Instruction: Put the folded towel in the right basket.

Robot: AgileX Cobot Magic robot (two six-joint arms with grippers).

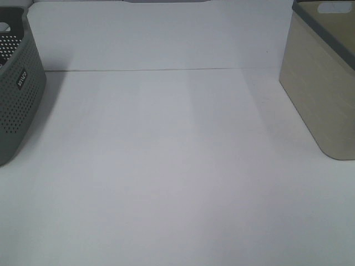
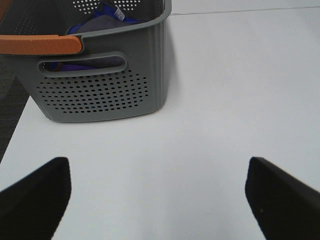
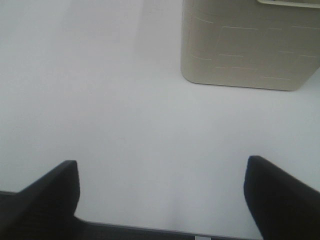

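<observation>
Grippers high over table point(image 1: 166, 166) — left gripper point(image 2: 157, 200), right gripper point(image 3: 162, 195) jaws wide, holding nothing.

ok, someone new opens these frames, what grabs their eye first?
Probably the two baskets at opposite edges of the white table: a grey perforated basket on the left and a beige basket on the right. Next, the left wrist view shows purple-blue cloth lying inside the grey one, beside its orange handle. Both the left gripper and right gripper are open and hold nothing.
</observation>
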